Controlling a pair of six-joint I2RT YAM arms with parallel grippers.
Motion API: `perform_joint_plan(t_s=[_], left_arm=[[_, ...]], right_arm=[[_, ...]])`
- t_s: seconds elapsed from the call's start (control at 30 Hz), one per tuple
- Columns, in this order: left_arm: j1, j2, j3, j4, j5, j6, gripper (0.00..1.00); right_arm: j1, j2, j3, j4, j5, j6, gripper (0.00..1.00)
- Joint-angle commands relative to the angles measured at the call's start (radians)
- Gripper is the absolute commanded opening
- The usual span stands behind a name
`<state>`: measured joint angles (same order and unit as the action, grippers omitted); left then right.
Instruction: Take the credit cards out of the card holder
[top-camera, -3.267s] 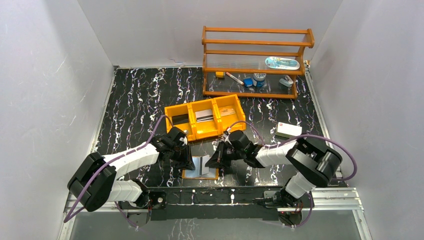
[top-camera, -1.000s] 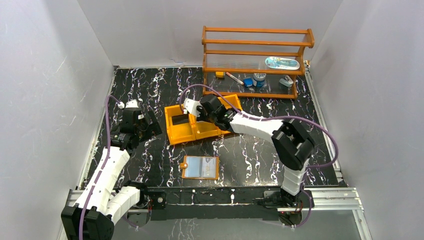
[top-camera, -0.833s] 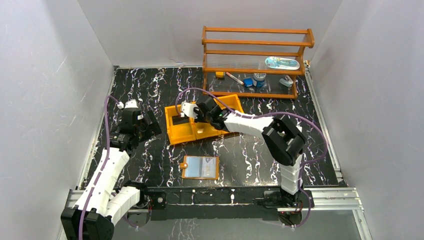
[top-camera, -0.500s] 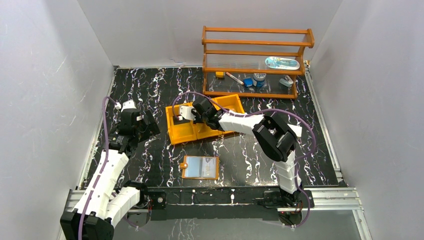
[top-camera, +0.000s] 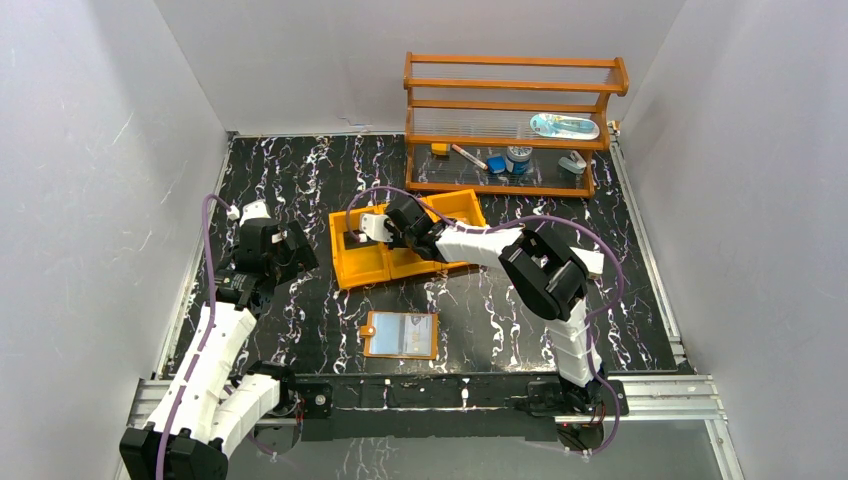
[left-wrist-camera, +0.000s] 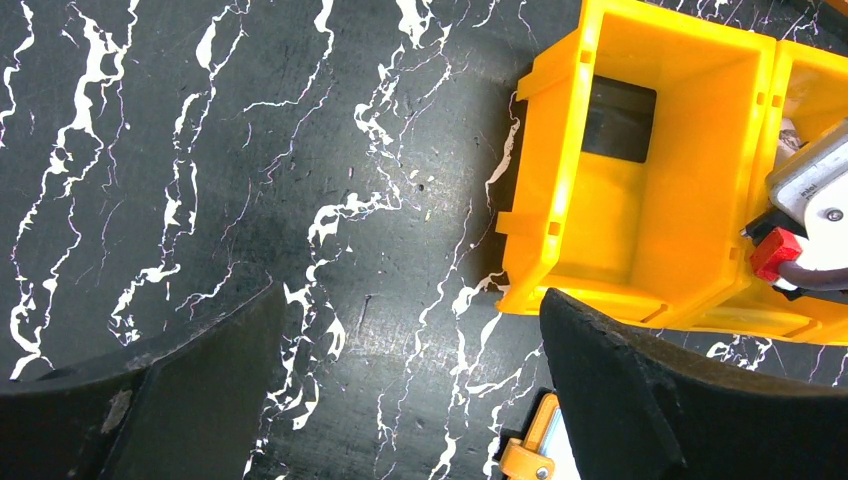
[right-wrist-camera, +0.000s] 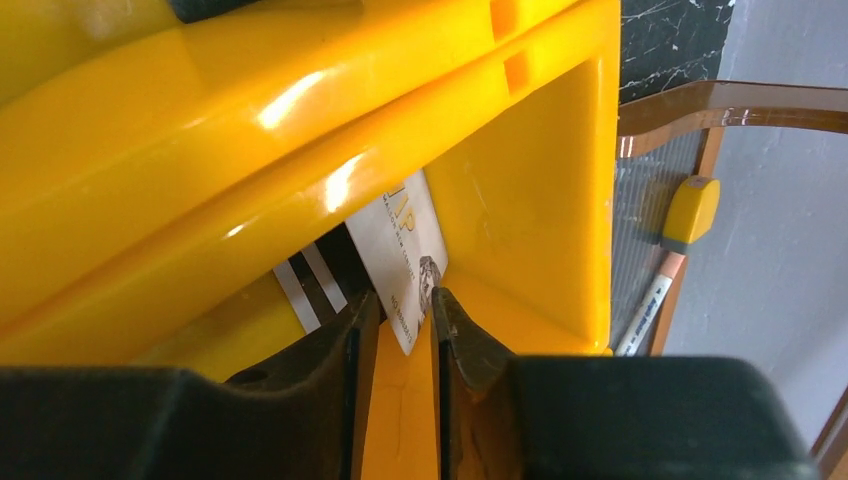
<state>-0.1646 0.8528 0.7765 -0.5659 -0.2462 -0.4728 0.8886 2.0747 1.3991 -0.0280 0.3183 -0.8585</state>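
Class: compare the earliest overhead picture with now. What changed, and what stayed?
Both arms moved off the card holder. The left gripper swung out left, open. The right gripper reached into the orange tray, releasing a pale credit card. The tray is still skewed. The card holder and shelf stayed.

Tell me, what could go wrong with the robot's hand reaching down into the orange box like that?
The right gripper has its tips right at a pale card in the orange tray. The card might cling to them and come up as the gripper rises. The tray also sits crooked on the table, so the gripper could shove it more on the way out.
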Motion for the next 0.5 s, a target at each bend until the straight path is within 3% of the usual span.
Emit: perform_joint_plan(t_s=[0.0,0.47], left_arm=[[0.007,-0.019,0.000,-0.007,-0.011,0.000,0.98],[0.007,-0.006,-0.002,-0.003,0.007,0.003,0.98]], right_arm=[[0.004,-0.040,-0.006,-0.001,-0.039,0.073,0.35],[0.003,-0.127,0.004,0.030,-0.055,0.234,0.43]])
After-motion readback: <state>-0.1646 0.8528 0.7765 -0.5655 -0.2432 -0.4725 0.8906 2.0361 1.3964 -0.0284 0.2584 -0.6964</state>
